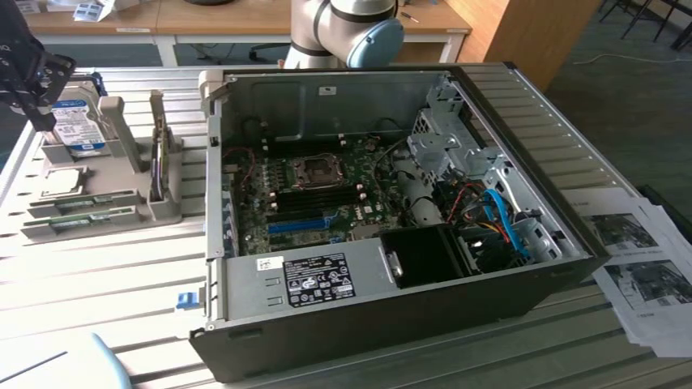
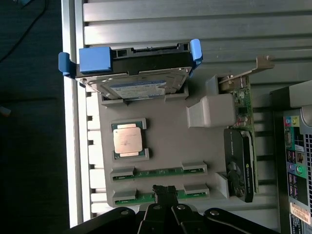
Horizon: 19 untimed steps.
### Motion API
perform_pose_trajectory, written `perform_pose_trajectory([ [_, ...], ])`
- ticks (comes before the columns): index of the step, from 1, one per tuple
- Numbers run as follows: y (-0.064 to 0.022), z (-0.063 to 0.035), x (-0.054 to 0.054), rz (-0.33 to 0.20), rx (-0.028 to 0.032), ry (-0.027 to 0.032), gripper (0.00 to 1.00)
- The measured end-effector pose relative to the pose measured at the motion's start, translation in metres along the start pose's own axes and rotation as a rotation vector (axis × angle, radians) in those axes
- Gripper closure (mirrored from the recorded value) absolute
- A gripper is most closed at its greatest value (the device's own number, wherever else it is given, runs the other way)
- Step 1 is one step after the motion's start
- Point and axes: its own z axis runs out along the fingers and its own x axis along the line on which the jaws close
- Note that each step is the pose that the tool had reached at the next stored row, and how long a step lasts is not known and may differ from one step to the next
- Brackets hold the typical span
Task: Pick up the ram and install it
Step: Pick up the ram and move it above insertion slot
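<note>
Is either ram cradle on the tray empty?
No, one ram stick and a second ram stick each lie in a cradle on the gray tray.

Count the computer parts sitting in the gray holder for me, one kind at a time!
Hard drive: 1
Processor chip: 1
Green memory sticks: 2
Graphics card: 1
Total: 5
</note>
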Motion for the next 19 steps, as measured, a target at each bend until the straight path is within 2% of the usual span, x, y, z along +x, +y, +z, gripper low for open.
perform_pose_trajectory([
  [9,0.0,0.0,0.0,-0.008,0.0002,0.0003,0.91],
  [19,0.0,0.0,0.0,-0.07,0.0012,0.0027,0.91],
])
